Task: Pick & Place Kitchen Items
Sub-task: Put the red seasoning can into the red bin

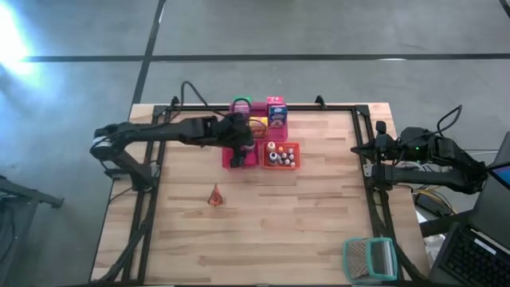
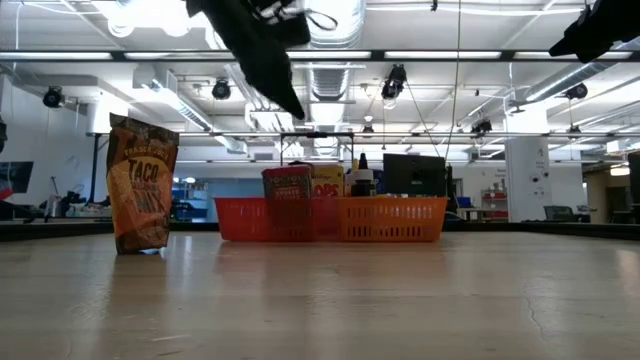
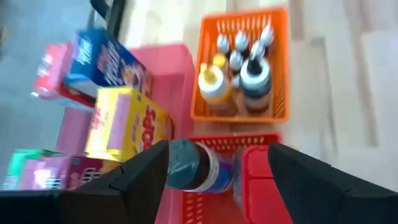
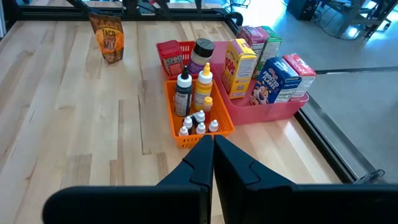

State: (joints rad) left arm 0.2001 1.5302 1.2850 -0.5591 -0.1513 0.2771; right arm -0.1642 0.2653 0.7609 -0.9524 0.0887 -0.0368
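My left gripper (image 3: pixel 217 155) hangs open above the red basket (image 3: pixel 231 139), well clear of it in the low view (image 2: pixel 290 100). Below its fingers a dark-lidded jar (image 3: pixel 194 165) and a red carton (image 3: pixel 261 180) sit in that basket. The orange basket (image 3: pixel 281 68) beside it holds small bottles (image 3: pixel 241 62). The pink tray (image 3: pixel 171 62) holds a yellow carton (image 3: pixel 127 124), a blue one (image 3: pixel 106 59) and pink and green ones. A taco bag (image 1: pixel 215 196) stands alone on the table. My right gripper (image 4: pixel 213 155) waits shut at the table's right edge.
The three trays sit together near the table's far edge (image 1: pixel 263 143). A teal-framed wire-mesh thing (image 1: pixel 369 257) lies at the near right corner. Bare wood lies between the taco bag and the trays. Black rails (image 1: pixel 370 183) run along the table's sides.
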